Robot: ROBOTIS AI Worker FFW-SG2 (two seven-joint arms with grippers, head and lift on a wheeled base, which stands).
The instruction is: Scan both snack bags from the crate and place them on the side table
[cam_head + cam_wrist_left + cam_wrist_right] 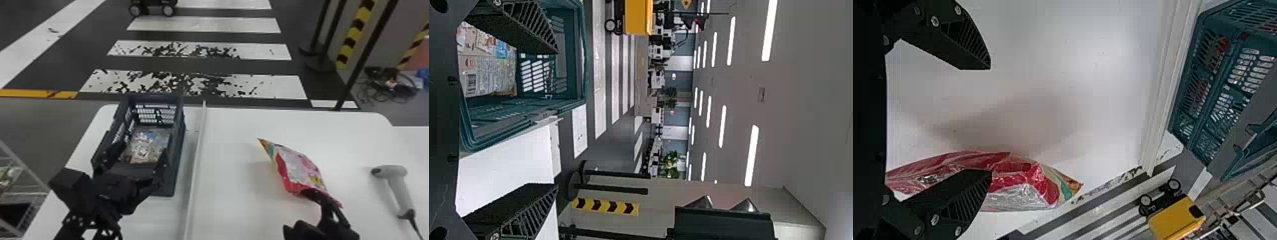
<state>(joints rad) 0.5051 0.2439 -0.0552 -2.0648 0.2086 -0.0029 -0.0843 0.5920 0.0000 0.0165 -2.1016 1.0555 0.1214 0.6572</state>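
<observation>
by one finger of the right gripper point(295, 210), a snack bag point(301, 169)

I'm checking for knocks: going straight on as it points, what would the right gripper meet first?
The right gripper would probably meet the white table ahead of its open fingers, though one finger might brush the snack bag first; depth is unclear.

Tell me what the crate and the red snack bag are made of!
The crate looks like hard, dull plastic: slots run through its walls. The red snack bag looks like thin, shiny film, maybe foil-lined, because it wrinkles and glints.
</observation>
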